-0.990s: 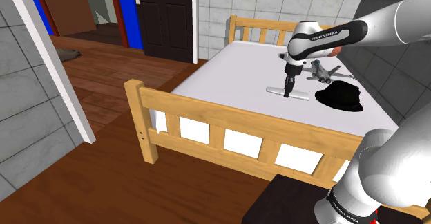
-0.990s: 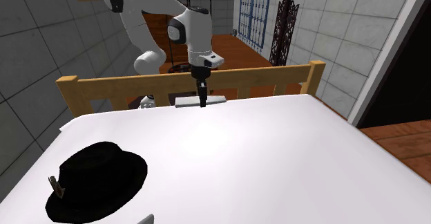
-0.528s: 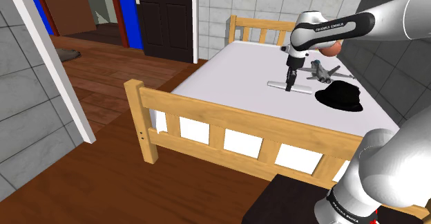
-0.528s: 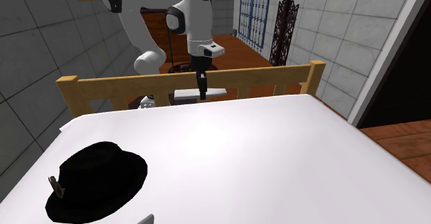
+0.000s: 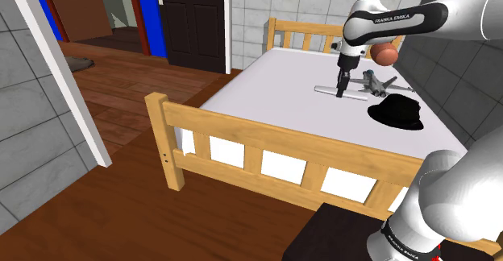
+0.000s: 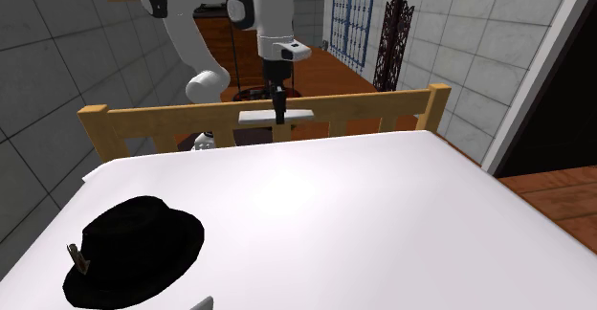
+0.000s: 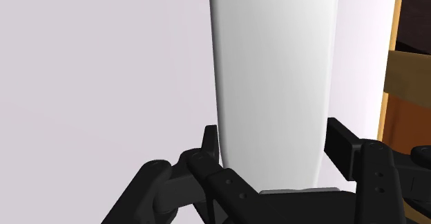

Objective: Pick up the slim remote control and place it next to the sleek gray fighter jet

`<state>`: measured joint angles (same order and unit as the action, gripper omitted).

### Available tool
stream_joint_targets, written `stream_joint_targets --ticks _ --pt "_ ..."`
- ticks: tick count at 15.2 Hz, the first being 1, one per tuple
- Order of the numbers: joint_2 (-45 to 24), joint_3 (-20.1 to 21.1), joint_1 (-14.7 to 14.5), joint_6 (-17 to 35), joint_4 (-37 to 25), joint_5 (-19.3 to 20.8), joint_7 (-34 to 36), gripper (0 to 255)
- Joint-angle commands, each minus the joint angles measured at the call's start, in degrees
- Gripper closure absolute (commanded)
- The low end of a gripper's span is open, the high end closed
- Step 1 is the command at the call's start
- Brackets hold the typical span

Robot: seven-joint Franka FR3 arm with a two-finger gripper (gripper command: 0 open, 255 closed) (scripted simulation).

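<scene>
Bedroom: dark wood floor (image 5: pixel 121 171), grey tile walls, black door (image 5: pixel 193 18) at top middle of shoulder view.
Surface: bed (image 5: pixel 266 82) w/ white top & light wood frame.
Gripper: my gripper (image 5: pixel 341 93) points straight down, fingers closed on the remote's middle.
Remote: slim white remote (image 5: pixel 325 89), lying flat, looks lifted a bit off the bed, upper right of shoulder view.
Why held so: grabbed at the middle so it won't tip, I think.
Jet: small grey jet (image 5: pixel 379 80), just right of the remote in shoulder view, on the bed.
Hat: black hat (image 5: pixel 395 111), right under the jet in that pic, close to it.
In the way: hat fills one side of the jet, so I'd pick the free side. Mustn't bump the jet.
</scene>
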<state>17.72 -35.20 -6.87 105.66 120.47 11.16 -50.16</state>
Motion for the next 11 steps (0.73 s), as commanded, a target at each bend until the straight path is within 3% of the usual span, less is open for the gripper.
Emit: stream_joint_targets --ticks 1,6,11 --pt "-0.11 0.15 -0.12 -1.57 -1.66 -0.19 -0.09 255" --pt "-0.05 0.60 -0.30 -5.38 -5.41 -0.43 -0.22 255" --pt "-8.80 -6.31 0.55 -5.19 -13.41 -4.54 -9.65 255"
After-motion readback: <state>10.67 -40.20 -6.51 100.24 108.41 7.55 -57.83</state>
